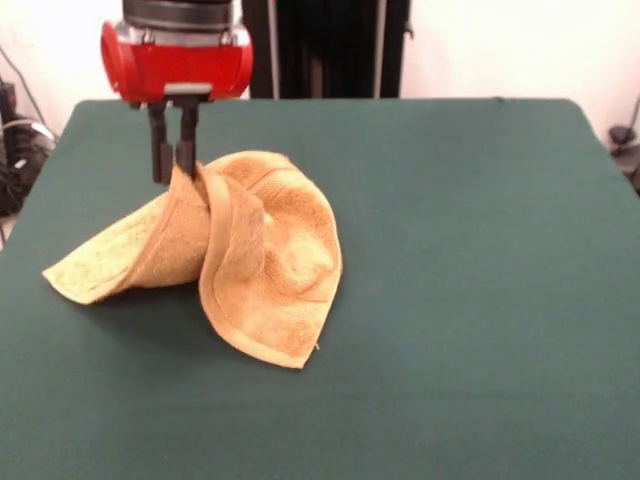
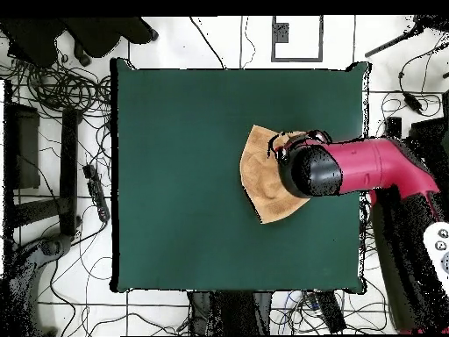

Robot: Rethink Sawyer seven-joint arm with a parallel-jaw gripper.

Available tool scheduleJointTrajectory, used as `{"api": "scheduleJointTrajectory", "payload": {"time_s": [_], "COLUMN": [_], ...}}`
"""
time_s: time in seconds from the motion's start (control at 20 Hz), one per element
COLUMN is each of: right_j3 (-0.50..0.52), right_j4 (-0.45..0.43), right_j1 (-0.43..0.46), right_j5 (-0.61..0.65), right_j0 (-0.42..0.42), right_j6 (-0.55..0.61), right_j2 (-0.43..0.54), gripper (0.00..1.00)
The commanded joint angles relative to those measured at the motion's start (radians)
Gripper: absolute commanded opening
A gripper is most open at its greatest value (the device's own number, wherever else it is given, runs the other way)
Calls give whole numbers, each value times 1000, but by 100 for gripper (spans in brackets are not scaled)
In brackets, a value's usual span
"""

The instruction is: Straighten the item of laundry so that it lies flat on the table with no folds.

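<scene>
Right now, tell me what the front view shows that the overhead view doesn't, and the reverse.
Front only: the pincer shut on a raised fold of the towel, which hangs from it, one corner trailing on the table. Overhead only: the arm covering part of the towel, and the cables on the floor beside the table. Both: an orange towel, not flat, on green cloth.

White wall; seemingly tiled floor
</scene>
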Motion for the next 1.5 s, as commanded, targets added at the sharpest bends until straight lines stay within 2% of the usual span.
{"api": "scheduleJointTrajectory", "payload": {"time_s": [0.05,0.5,0.85,1.1,1.5], "right_j3": [-110,-200,-315,-360,-419], "right_j4": [-64,-80,-67,-61,-48], "right_j1": [92,165,239,258,305], "right_j5": [125,126,141,140,151], "right_j0": [45,11,-2,5,-38], "right_j6": [-372,-498,-630,-685,-839], "right_j2": [77,95,115,111,129], "gripper": [0,0,0,0,0]}}
